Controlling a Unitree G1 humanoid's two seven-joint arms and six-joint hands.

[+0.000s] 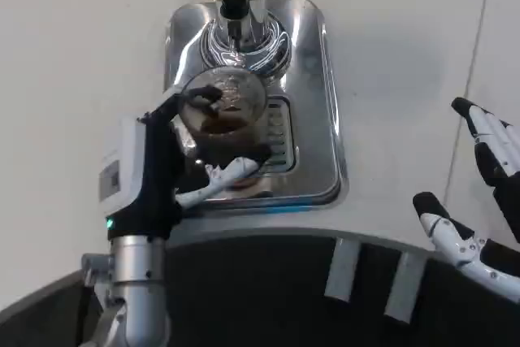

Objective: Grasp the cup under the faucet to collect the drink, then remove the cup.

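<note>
Head view. The left hand (175, 164) grips a clear cup (223, 107), fingers wrapped around its wall; the cup holds a dark drink and sits at frame centre, over the shiny metal drip tray (313, 79). The faucet (233, 10) stands at 12 o'clock from the cup, its black spout just above the rim. The right hand (479, 193) hovers at 4 o'clock from the cup, well apart, fingers spread and holding nothing. The white desk (73, 54) carries the tray.
</note>
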